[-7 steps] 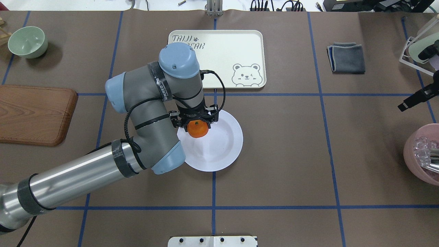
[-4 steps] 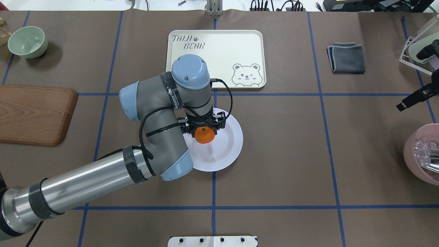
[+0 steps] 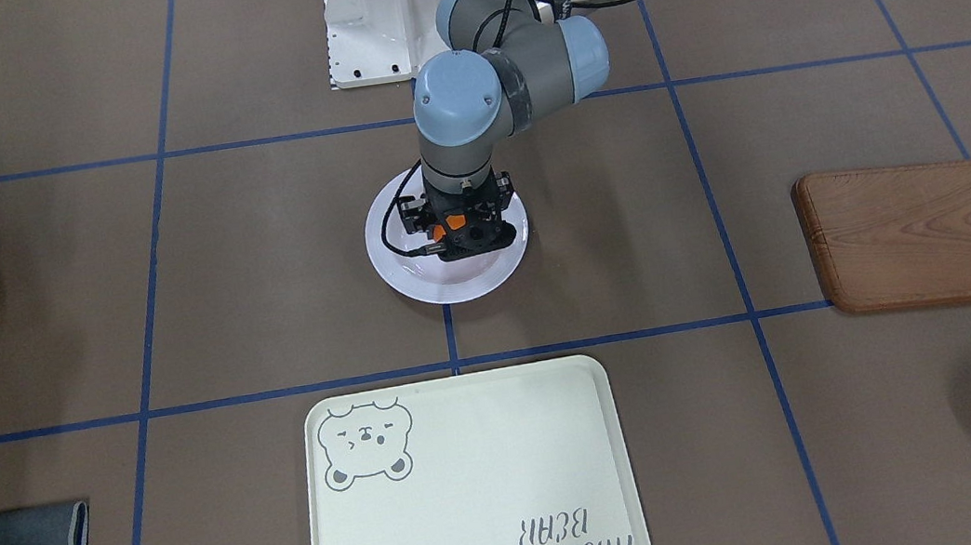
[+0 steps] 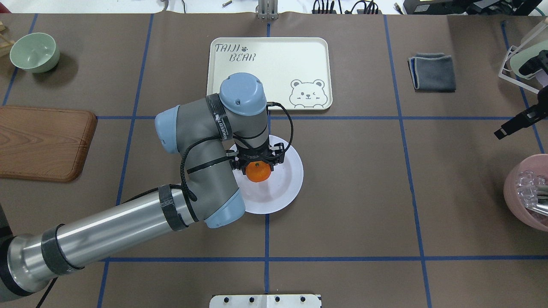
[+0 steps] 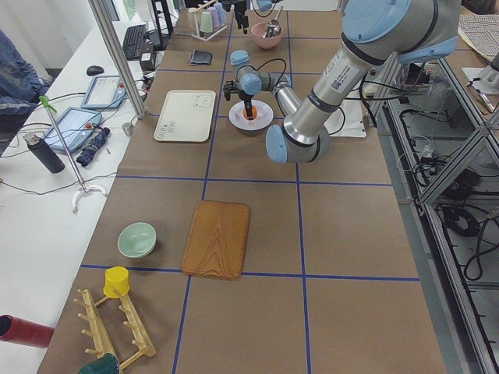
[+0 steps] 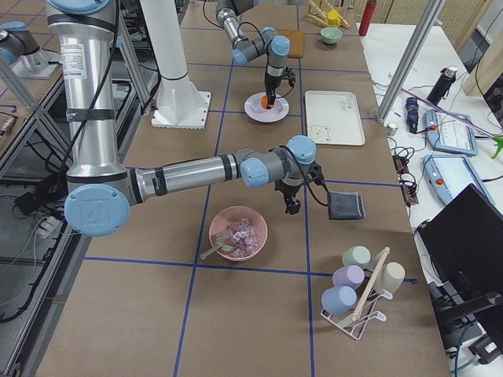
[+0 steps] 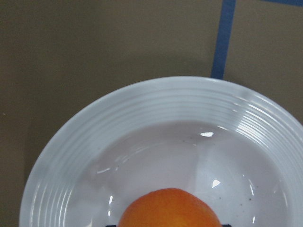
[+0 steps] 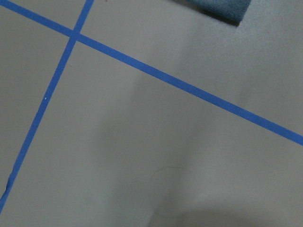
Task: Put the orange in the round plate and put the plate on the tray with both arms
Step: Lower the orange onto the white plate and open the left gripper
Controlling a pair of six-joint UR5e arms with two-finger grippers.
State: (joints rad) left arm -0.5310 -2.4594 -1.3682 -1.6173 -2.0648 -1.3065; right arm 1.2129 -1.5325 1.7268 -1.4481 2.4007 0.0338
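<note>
Overhead exterior: left gripper (image 4: 258, 166) points down over the round plate (image 4: 292, 185) at frame centre, fingers closed on the orange (image 4: 258, 171). The orange sits between the two fingers, its lower half sticking out below the black gripper body, stem dot showing on top. It is over the plate's sunken centre, toward the upper-left part of the well. Cannot tell if it touches the plate.

Left wrist view: orange (image 7: 168, 208) at bottom centre edge, white well and ribbed rim (image 7: 156, 101) of the plate beyond it.

Front-facing view: orange (image 3: 453, 220) shows as a small patch between the fingers, low over the plate (image 3: 397, 275).

The tray (image 4: 274, 64) lies just above the plate in the overhead frame, apart from it, a blue tape line between them.

Right gripper (image 4: 516, 123) is at the right edge of the overhead frame, near the pink bowl (image 4: 516, 201); cannot tell whether its jaws are apart or together. Right wrist view shows only table, tape and a corner of the folded cloth.
</note>
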